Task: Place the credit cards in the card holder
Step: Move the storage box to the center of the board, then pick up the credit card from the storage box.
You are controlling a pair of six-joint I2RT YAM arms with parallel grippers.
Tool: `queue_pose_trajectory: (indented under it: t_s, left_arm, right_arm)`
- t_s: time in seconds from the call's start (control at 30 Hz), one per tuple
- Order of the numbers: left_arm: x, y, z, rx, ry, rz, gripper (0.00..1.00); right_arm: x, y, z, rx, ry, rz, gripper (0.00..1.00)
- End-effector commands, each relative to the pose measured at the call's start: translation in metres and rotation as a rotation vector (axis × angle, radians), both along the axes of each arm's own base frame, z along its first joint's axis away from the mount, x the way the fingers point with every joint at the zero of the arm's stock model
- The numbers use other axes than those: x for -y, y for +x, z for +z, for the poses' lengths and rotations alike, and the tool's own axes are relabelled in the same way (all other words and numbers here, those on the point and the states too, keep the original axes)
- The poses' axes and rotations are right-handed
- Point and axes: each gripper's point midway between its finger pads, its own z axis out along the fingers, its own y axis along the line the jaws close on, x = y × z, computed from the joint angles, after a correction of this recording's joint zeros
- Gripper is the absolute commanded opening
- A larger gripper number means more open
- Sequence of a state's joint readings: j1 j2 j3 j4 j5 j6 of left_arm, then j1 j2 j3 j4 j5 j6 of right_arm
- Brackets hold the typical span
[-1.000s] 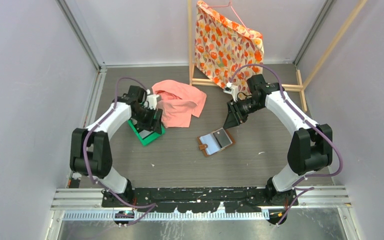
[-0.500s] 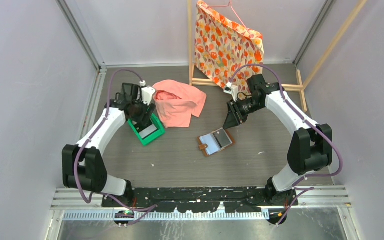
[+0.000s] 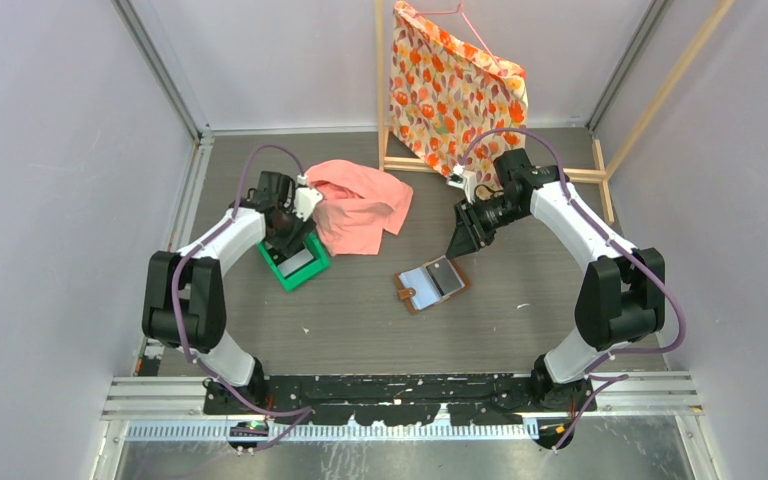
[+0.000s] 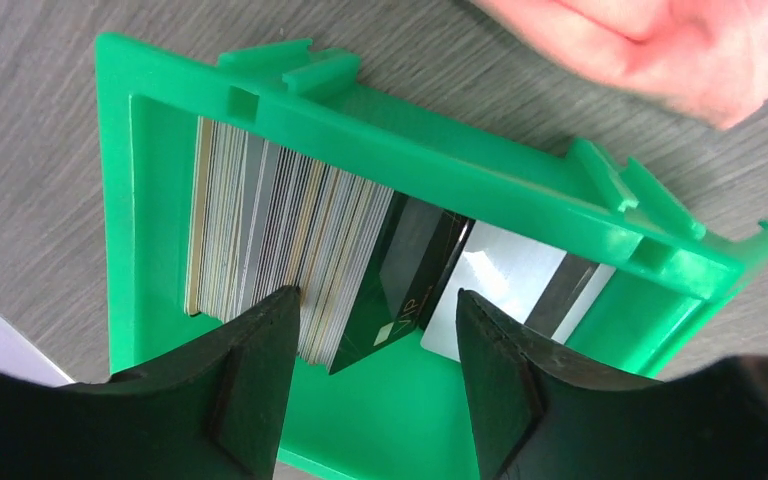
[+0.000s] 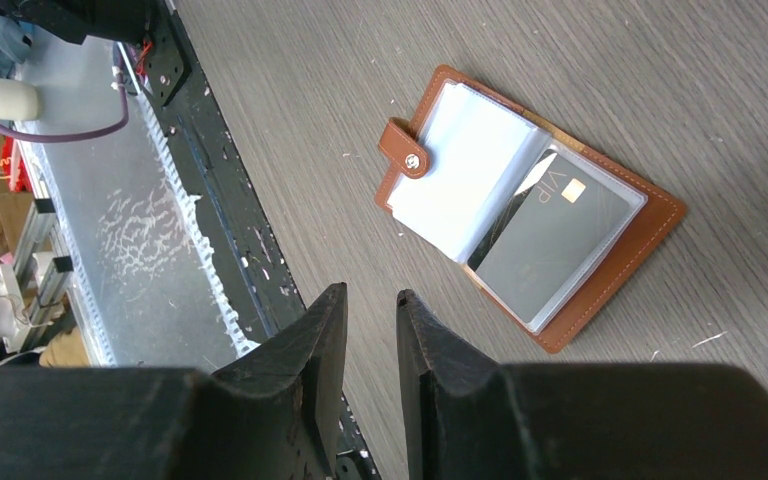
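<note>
pink cloth [image 4: 650, 40]: cropped at top | credit cards [image 4: 270, 230]: bottoms behind left tool [image 4: 375, 305]

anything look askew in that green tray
Yes: in the green plastic tray, most thin cards stand packed on edge, but a dark card and a silver card beside it lean over at a slant.

You're looking at a bright green tray [image 4: 120, 200] of cards [image 4: 270, 240] edged in grey, white and pale gold, with one dark card among them. Your wallet [image 5: 650, 215] is tan brown with pale grey pockets. The cloth [image 3: 360, 205] is salmon pink. The hanging fabric [image 3: 450, 90] carries orange, red and yellow leaves on cream. The table [image 3: 360, 320] is grey wood-grain.
</note>
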State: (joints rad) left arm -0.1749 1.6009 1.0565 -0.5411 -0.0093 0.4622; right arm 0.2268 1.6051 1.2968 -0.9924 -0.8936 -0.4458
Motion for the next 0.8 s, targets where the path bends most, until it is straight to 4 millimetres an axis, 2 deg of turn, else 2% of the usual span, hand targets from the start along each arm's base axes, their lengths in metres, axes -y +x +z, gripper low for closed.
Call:
queue_pose_trajectory:
  t_s: [0.0, 0.27, 0.6, 0.77]
  left_arm:
    - [-0.003, 0.025, 0.010, 0.095, 0.023, -0.005, 0.60]
    - [-0.009, 0.026, 0.001, 0.102, 0.103, -0.002, 0.57]
    - [0.001, 0.018, -0.006, 0.099, 0.171, -0.047, 0.55]
    - [-0.004, 0.017, -0.014, 0.078, 0.204, -0.043, 0.54]
  right_arm:
    - [-0.002, 0.000, 0.009, 0.032, 0.029, 0.015, 0.30]
    - [-0.002, -0.001, 0.011, 0.035, 0.033, 0.020, 0.30]
    - [-0.002, -0.002, 0.014, 0.040, 0.036, 0.023, 0.30]
    - [-0.002, -0.003, 0.014, 0.041, 0.038, 0.025, 0.30]
